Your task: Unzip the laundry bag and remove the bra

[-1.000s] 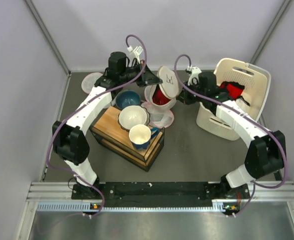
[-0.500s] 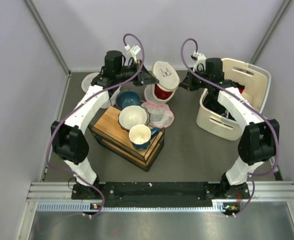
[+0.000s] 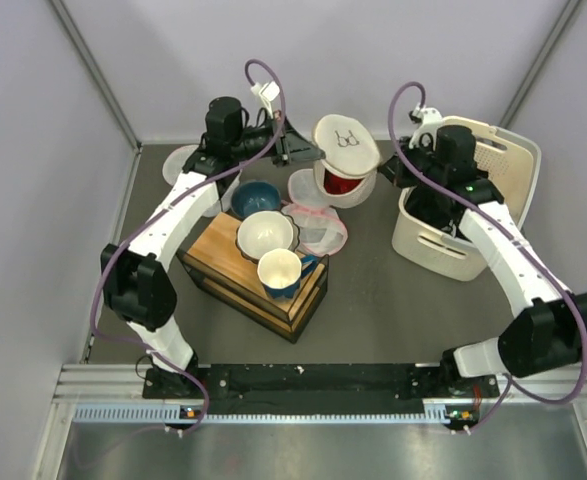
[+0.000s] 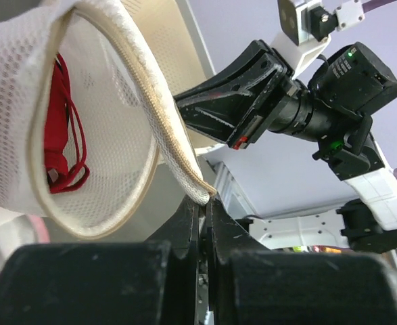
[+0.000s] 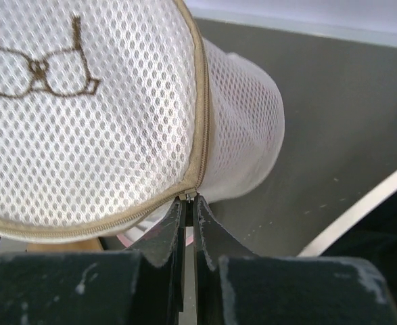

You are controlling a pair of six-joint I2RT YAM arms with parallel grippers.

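Observation:
The white mesh laundry bag [image 3: 345,150] hangs in the air between my two grippers at the back centre. Its round end, printed with a bra drawing [image 5: 42,71], is partly unzipped and gapes. The red bra [image 3: 345,186] shows inside through the opening and also appears in the left wrist view [image 4: 59,145]. My left gripper [image 3: 309,155] is shut on the bag's beige zip edge [image 4: 184,169]. My right gripper [image 3: 385,172] is shut on the zipper pull [image 5: 189,196] at the seam of the round end.
A cream perforated basket [image 3: 443,245] stands at the right under my right arm. A wooden crate [image 3: 223,255] carries a white bowl [image 3: 265,232] and a mug [image 3: 281,270]; a blue bowl [image 3: 255,196] sits behind it. Pink-trimmed mesh bags [image 3: 318,232] lie under the hanging bag.
Both grippers have lifted the bag. The right arm has swung back over the basket.

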